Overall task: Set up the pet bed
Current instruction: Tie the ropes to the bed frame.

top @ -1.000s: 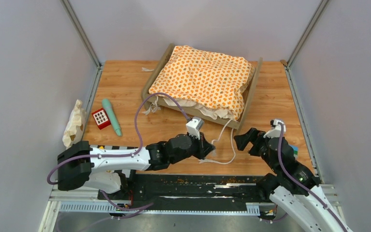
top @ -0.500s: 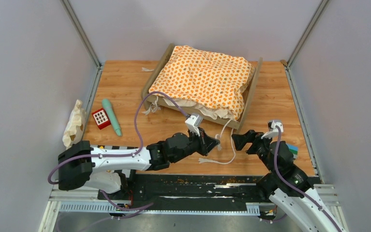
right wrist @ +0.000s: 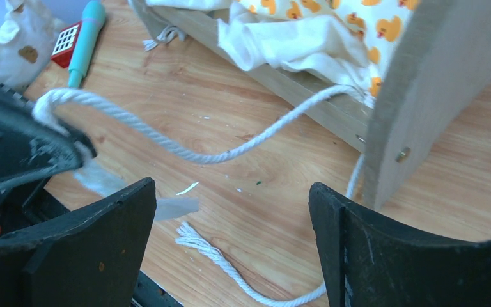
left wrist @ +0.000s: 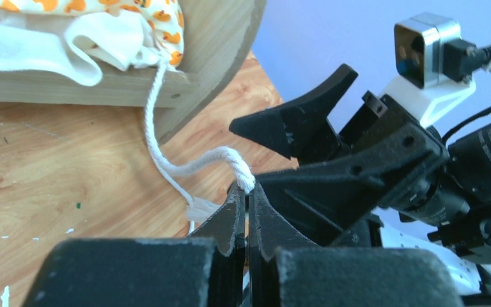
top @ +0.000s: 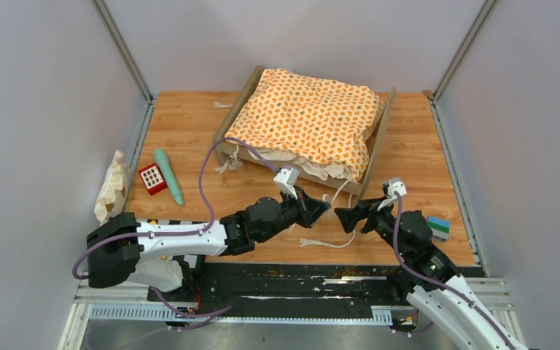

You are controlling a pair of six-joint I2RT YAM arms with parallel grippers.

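Observation:
The pet bed [top: 378, 146] stands at the back centre, a light-wood frame with an orange-patterned cushion [top: 306, 117] lying on it. White tie cords hang from the cushion's near right corner. My left gripper [top: 325, 209] is shut on one tie cord [left wrist: 195, 167], pinched at the fingertips and lifted off the table. My right gripper [top: 354, 213] is open, just right of the left one and facing it. In the right wrist view a second cord [right wrist: 230, 268] lies on the wood between the wide fingers [right wrist: 89, 249], beside the bed's end board [right wrist: 422, 83].
A small white pillow [top: 113, 186] with brown prints leans at the left wall. Beside it lie a red toy block [top: 152, 179] and a teal stick [top: 168, 176]. A blue-green block [top: 438, 227] sits near the right edge. Grey walls enclose the table.
My left gripper rose and moved slightly toward the bed with the tie cord in it. My right arm swung left and now sits close to the left gripper.

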